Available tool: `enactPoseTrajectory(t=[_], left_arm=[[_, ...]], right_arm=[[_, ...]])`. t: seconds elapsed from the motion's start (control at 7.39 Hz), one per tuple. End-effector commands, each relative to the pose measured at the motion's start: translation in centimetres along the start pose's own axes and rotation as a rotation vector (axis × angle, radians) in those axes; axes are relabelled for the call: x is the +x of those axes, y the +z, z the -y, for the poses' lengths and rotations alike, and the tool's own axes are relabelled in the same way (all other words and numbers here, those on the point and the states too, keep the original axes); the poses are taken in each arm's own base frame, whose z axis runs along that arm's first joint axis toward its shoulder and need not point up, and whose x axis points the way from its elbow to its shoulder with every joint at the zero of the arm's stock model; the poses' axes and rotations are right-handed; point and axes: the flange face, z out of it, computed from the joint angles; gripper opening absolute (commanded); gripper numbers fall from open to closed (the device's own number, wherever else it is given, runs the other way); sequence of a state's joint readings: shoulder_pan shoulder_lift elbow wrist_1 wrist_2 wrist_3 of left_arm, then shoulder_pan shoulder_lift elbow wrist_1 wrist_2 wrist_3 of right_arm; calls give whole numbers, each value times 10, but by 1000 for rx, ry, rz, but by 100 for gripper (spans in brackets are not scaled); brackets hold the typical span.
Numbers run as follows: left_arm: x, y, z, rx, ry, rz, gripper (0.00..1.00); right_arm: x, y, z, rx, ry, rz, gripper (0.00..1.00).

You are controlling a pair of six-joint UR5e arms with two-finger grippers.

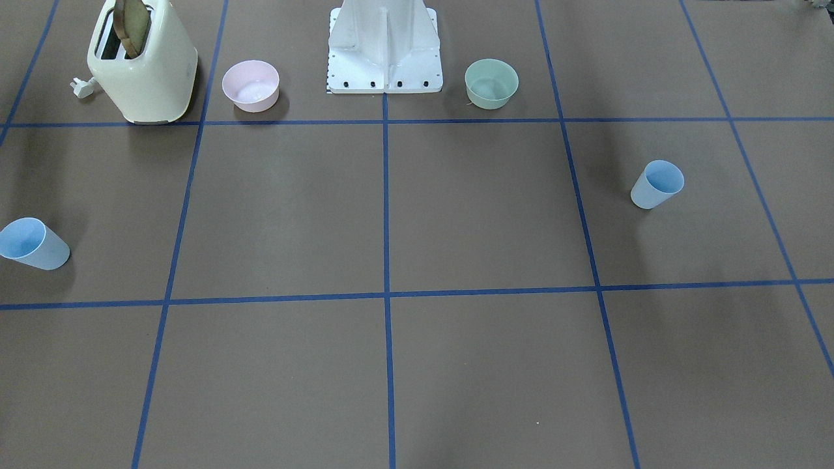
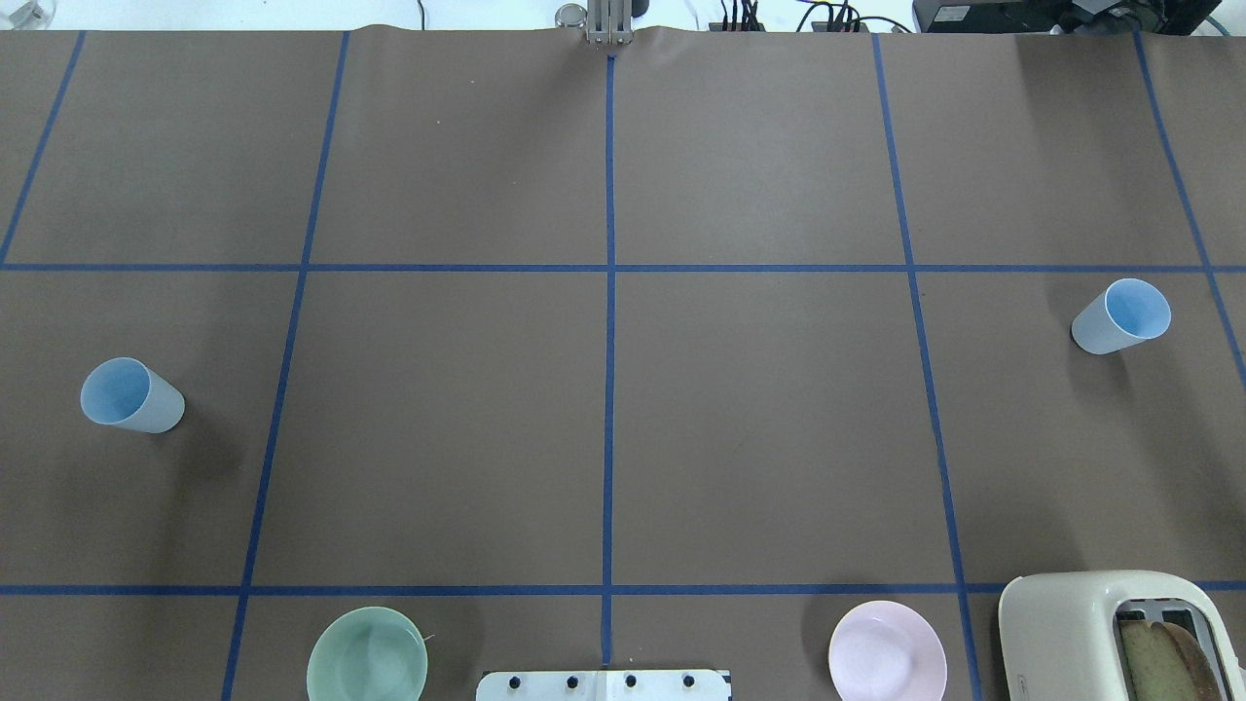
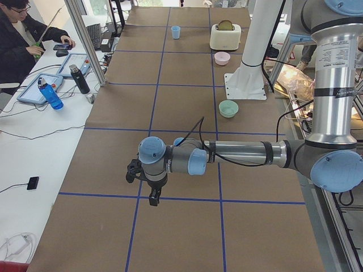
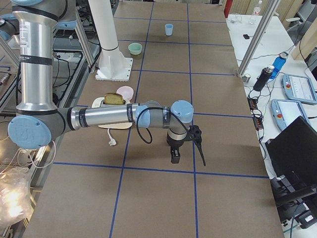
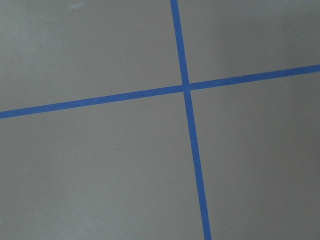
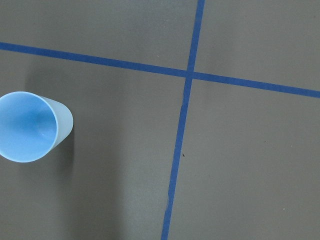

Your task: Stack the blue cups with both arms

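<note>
Two pale-blue cups stand upright and far apart on the brown table. One cup (image 2: pixel 129 394) (image 1: pixel 657 184) is on my left side, and it shows far off in the exterior right view (image 4: pixel 169 29). The other cup (image 2: pixel 1119 316) (image 1: pixel 34 244) is on my right side and shows in the right wrist view (image 6: pixel 30 126). My left gripper (image 3: pixel 153 196) hangs above the table. My right gripper (image 4: pixel 174 156) hangs above the table near the right cup. Both show only in the side views, so I cannot tell whether they are open or shut. The left wrist view shows only bare table.
A cream toaster (image 2: pixel 1119 633) (image 1: pixel 143 65) with bread stands at my near right. A pink bowl (image 2: pixel 886 650) and a mint-green bowl (image 2: pixel 367 654) flank the white pedestal (image 1: pixel 384 49). Blue tape lines grid the table. An operator (image 3: pixel 22 34) sits at a side desk.
</note>
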State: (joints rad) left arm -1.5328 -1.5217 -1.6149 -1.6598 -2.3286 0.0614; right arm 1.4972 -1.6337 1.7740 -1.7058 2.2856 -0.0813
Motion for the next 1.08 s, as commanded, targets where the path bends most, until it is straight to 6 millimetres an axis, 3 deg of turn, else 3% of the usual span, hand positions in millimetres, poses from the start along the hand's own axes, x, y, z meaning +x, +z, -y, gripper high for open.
enactPoseTrajectory(t=[0.0,0.54,0.81,0.95], left_arm=[[7,-7,6,13,7,1,99],[16,-19,5,37,31,12,99],[27,-30,9,61,50,5,99],[35,-39,21,82,67,11,99]], right_arm=[[0,0,0,1,1,0,100],[-8,-10,2,22,-17,-3,100],[-20,-25,24,58,-43,-6,100],[-24,-31,31,91,-70,-10,100]])
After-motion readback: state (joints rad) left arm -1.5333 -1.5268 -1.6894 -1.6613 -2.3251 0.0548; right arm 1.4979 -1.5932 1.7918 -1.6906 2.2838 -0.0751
